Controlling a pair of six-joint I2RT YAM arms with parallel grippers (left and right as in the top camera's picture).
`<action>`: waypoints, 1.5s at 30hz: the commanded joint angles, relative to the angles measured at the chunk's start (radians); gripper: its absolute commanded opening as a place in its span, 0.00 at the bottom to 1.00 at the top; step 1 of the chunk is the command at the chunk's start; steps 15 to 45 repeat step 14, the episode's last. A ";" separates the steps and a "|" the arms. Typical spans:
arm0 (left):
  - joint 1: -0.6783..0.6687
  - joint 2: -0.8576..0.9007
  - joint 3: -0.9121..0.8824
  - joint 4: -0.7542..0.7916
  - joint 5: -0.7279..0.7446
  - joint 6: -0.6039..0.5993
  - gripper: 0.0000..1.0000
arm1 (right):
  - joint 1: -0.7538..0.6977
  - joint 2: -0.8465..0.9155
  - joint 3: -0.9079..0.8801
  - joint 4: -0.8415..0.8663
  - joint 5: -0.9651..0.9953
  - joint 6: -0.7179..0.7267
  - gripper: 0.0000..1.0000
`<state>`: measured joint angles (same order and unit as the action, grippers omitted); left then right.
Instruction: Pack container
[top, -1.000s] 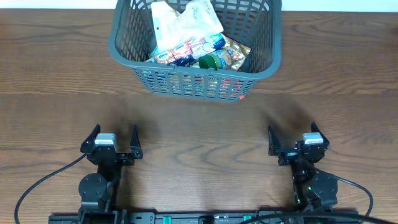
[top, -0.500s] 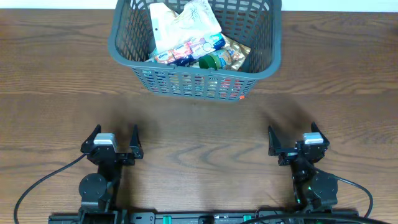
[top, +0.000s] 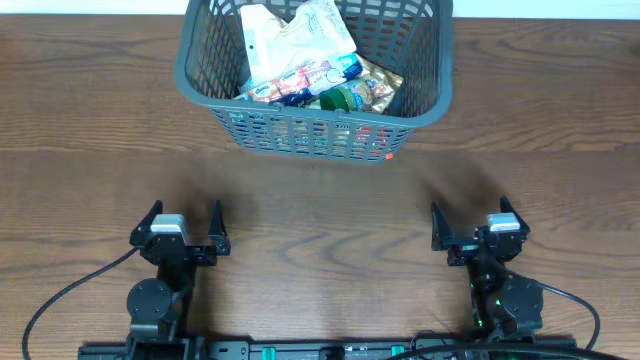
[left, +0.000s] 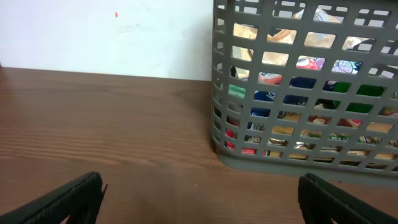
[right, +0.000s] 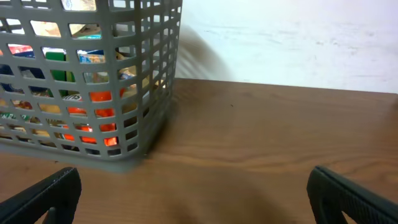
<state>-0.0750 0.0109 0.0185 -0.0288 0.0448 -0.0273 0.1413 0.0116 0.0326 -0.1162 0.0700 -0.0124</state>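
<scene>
A brown wood-grain bench (top: 100, 140) fills my overhead view, and the left wrist camera shows a white wall (left: 112, 37) behind it. The container (top: 300, 135), a dark grey lattice basket, sits at the far side of the bench, roughly centred between my two arms and well apart from both. Inside it I see a heap of packets: a white pouch (top: 300, 35) on top, a colourful wrapper (top: 305, 80) below it, and something green-capped (top: 345, 98) near the front wall. Red and orange show through the slots at the front right corner. My left hand (top: 185, 212) sits at the near edge, its fingers (left: 68, 196) spread wide apart and holding nothing. My right hand (top: 470, 212) mirrors it, fingers wide apart and empty. In each wrist camera the dark fingertips frame the bottom corners, with the container's wall ahead.
</scene>
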 joint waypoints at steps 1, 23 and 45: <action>-0.005 -0.007 -0.014 -0.042 -0.027 -0.012 0.98 | -0.009 -0.006 -0.004 -0.003 -0.007 -0.014 0.99; -0.005 -0.007 -0.014 -0.042 -0.027 -0.012 0.98 | -0.009 -0.007 -0.004 -0.003 -0.007 -0.014 0.99; -0.005 -0.007 -0.014 -0.042 -0.027 -0.012 0.98 | -0.009 -0.007 -0.004 -0.003 -0.007 -0.014 0.99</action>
